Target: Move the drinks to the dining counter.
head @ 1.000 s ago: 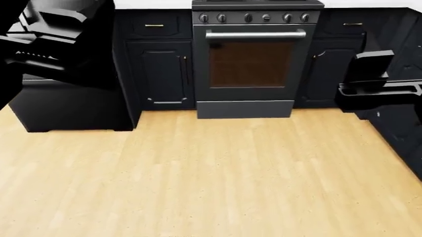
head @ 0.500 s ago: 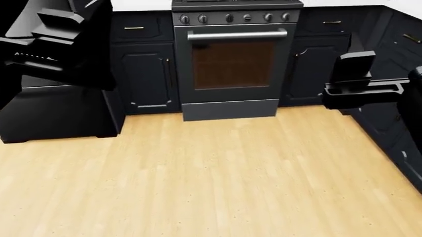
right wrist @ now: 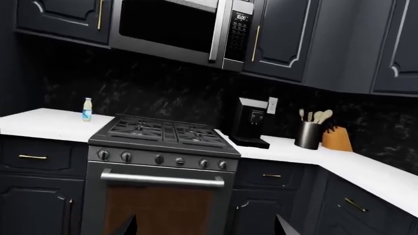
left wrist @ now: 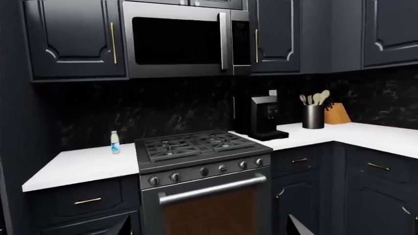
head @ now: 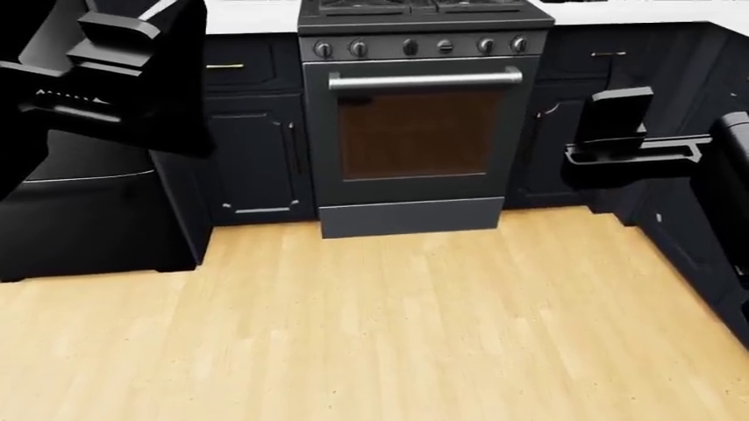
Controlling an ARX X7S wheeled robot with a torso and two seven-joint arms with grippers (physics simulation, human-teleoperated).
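Note:
One of the drinks, a small cream bottle with a blue label (left wrist: pixel 115 142), stands upright on the white worktop left of the stove; the right wrist view shows this bottle (right wrist: pixel 87 109) too. My left gripper (left wrist: pixel 209 230) is open, with only its two fingertips showing and nothing between them. The right gripper (right wrist: pixel 207 229) is open and empty as well. Both are held up in the air well short of the bottle. The dining counter is out of view. In the head view my left arm (head: pixel 105 79) and right arm (head: pixel 632 140) are raised in front of the cabinets.
A black gas stove (head: pixel 416 114) stands straight ahead, with a microwave (left wrist: pixel 186 39) above it. A coffee machine (left wrist: pixel 261 117), a utensil pot (left wrist: pixel 313 115) and a knife block (left wrist: pixel 337 113) sit on the right worktop. Dark cabinets (head: pixel 252 149) flank the stove. Wooden floor (head: pixel 374 324) lies in front.
The stove has grown larger and shifted left in the head view, so I have moved closer to it. Both arms stay raised as before.

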